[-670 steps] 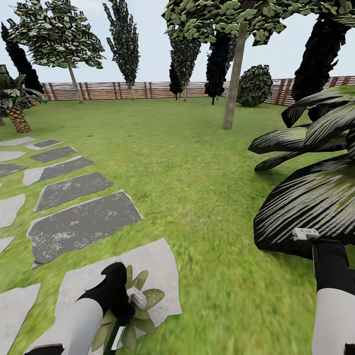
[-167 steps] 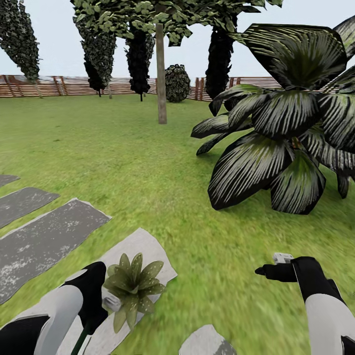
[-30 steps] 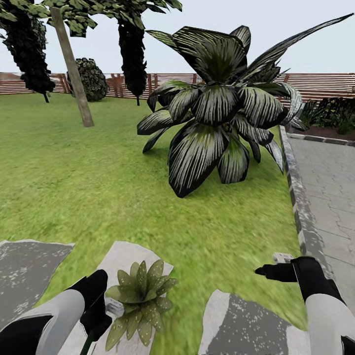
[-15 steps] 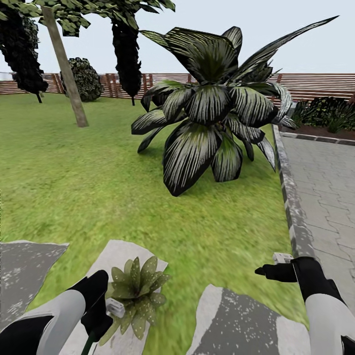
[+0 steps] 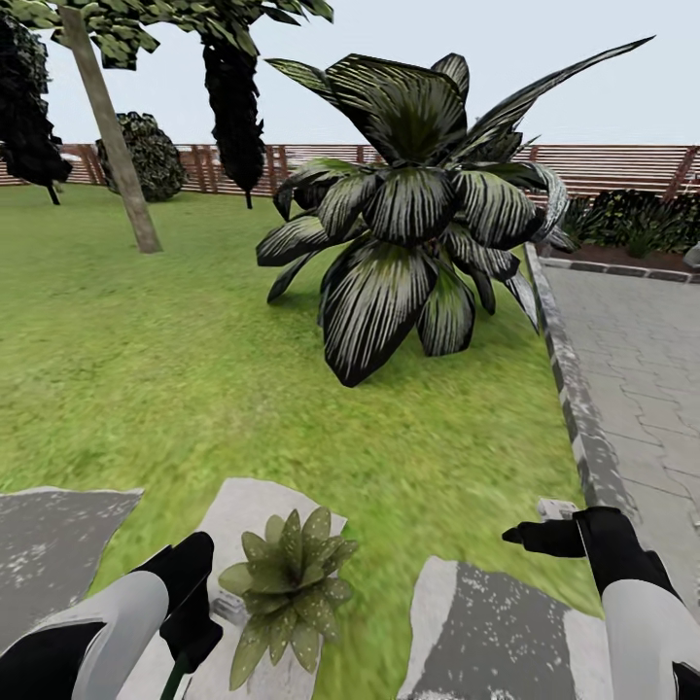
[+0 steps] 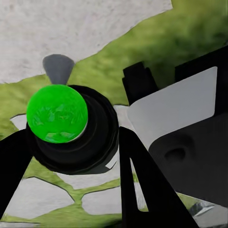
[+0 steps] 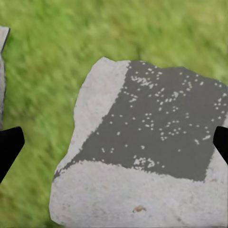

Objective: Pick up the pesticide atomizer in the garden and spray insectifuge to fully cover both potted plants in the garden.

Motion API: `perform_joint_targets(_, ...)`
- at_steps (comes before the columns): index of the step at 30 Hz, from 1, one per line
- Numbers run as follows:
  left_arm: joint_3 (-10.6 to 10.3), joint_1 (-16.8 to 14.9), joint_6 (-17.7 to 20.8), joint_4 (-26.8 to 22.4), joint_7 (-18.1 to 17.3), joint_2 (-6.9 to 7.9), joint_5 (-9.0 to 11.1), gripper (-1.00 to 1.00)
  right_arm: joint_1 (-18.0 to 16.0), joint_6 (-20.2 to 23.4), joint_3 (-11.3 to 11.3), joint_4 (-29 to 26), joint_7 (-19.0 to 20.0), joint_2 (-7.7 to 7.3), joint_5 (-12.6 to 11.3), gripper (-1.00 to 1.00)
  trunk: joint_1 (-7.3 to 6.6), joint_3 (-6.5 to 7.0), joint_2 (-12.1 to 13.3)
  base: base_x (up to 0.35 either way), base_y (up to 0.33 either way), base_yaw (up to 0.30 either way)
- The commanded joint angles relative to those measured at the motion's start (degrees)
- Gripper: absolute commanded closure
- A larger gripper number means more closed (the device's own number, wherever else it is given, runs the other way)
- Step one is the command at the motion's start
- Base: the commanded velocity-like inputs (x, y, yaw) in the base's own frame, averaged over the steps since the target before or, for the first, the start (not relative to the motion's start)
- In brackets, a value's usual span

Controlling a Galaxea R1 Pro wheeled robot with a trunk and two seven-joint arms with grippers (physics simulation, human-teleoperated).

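One potted plant (image 5: 287,588), a low rosette of speckled green leaves, sits on a pale paving slab (image 5: 243,506) at the bottom of the head view. Just left of it my left gripper (image 5: 206,611) is shut on the pesticide atomizer (image 5: 178,673). The left wrist view shows the atomizer (image 6: 61,118) as a bright green ball in a black collar, held between my left gripper (image 6: 71,156) fingers. My right gripper (image 5: 530,535) hovers open over a grey slab (image 7: 152,137), with nothing between the right gripper (image 7: 114,145) fingers. The garden lawn (image 5: 146,369) stretches ahead.
A tall palm (image 5: 418,214) with dark white-streaked fronds stands ahead at centre. A stone curb (image 5: 569,389) borders a paved path (image 5: 642,369) on the right. A tree trunk (image 5: 112,146) rises at the left, with the slat fence (image 5: 622,165) behind. Grey slabs (image 5: 486,632) lie near my arms.
The whole view has swung slightly, so the palm and tree sit further left. Both arms hold the same pose, and the left gripper keeps its hold on the atomizer.
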Motion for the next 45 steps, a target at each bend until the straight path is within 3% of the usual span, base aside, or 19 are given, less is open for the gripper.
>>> perform_joint_targets(1, 0.5, 0.0, 0.3, -0.1, -0.4, -0.01, -0.6, 1.0, -0.1, 0.1, -0.2, -0.1, 0.5, 0.05, 0.6, -1.0, -0.01, -0.05, 0.0, 0.0, 0.278, -0.24)
perform_joint_targets(22, 0.5, 0.0, 0.3, -0.5, -0.4, 0.08, -0.6, 1.0, -0.1, 0.1, -0.2, -0.1, 0.5, 0.05, 0.6, -1.0, -0.01, -0.05, 0.0, 0.0, 0.281, -0.247)
perform_joint_targets(34, 0.5, 0.0, 0.3, -0.4, -0.4, 0.07, -0.6, 1.0, -0.1, 0.1, -0.2, -0.1, 0.5, 0.05, 0.6, -1.0, -0.01, -0.05, 0.0, 0.0, 0.027, -0.245)
perform_joint_targets(45, 0.5, 0.0, 0.3, -0.4, -0.4, 0.01, -0.6, 1.0, -0.1, 0.1, -0.3, -0.1, 0.5, 0.05, 0.6, -1.0, -0.01, -0.05, 0.0, 0.0, 0.271, -0.045)
